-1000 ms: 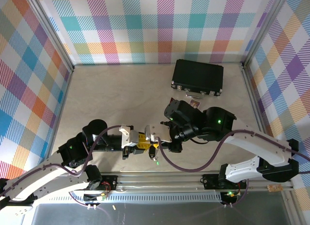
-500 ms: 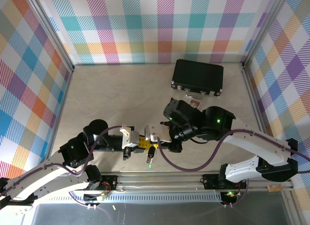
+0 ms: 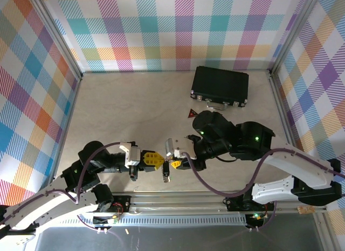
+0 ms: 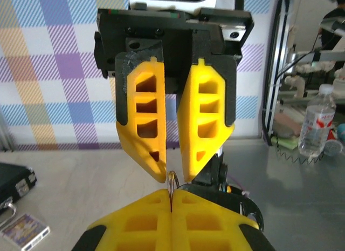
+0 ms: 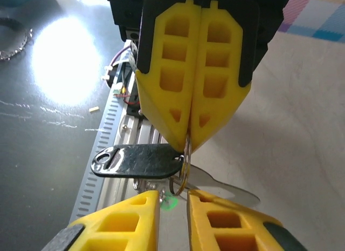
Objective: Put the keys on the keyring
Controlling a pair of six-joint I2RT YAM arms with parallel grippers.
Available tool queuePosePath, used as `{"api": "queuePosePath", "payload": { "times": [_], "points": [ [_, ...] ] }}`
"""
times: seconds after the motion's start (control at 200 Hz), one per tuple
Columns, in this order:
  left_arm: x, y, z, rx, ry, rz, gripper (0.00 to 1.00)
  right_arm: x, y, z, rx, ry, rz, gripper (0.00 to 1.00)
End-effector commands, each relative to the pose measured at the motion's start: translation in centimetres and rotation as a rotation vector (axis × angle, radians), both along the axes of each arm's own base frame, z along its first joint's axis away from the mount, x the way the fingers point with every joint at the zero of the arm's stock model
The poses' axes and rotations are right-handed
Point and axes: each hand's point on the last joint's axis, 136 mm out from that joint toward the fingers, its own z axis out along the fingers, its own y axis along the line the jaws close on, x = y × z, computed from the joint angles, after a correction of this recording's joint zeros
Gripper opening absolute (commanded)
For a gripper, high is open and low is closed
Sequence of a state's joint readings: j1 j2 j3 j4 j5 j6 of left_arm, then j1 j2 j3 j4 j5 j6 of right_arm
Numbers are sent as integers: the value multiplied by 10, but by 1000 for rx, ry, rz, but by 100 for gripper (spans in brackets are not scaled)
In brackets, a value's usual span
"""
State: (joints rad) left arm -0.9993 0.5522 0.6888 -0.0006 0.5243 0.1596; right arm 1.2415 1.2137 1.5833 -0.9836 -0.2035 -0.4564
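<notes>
Starting from the keyring point(image 5: 187, 160): it is a thin wire loop held up in the air over the near edge of the table point(image 3: 124, 110), between my two arms, not lying on the surface. My left gripper point(image 5: 188, 146) is clamped tight on its upper arc, fingertips pressed together with the wire edge-on between them. That lets the loop hang downward where the other arm can work on it.

The black-headed key point(image 5: 135, 160) sits crosswise right at the ring, its head pointing off to one side, and a bare metal blade point(image 5: 229, 190) pokes out on the other side. I read them as hanging from the ring, though I cannot make out from here whether the wire truly passes through either key's hole. A small green spot point(image 5: 171, 202) shows below the ring, likely the green key's head, but it is too small to be sure.

My right gripper point(image 5: 172, 197) faces the left one tip to tip. Its fingers are a little apart with a narrow gap, closing on nothing that I can see, and the lower arc of the ring hangs just above that gap. I judge it sits there to steady or re-pinch the ring.

Further out, the black case point(image 3: 220, 86) and the dark red triangle point(image 3: 191, 113) lie close together toward the back, out of the way.
</notes>
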Motion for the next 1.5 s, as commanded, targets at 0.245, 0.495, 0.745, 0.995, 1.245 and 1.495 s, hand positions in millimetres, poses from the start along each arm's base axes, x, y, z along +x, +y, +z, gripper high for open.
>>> {"api": "queuePosePath", "payload": {
  "times": [0.245,0.495,0.745,0.995,1.245,1.495],
  "points": [
    [-12,1,24,-117,-20,-68,0,-10,1,11,69,43,21,29],
    [-13,2,23,-118,-13,-73,0,-8,2,12,80,40,8,23],
    [-13,1,21,-121,-12,-75,0,-9,2,23,114,33,11,25],
    [-15,4,24,-132,-19,-80,0,-5,4,14,78,28,-4,4],
    [-20,8,31,-165,-29,-94,0,2,2,-4,-1,30,-45,5],
    [-19,8,30,-171,-23,-88,0,8,1,-4,-3,18,-82,8]
  ]
}}
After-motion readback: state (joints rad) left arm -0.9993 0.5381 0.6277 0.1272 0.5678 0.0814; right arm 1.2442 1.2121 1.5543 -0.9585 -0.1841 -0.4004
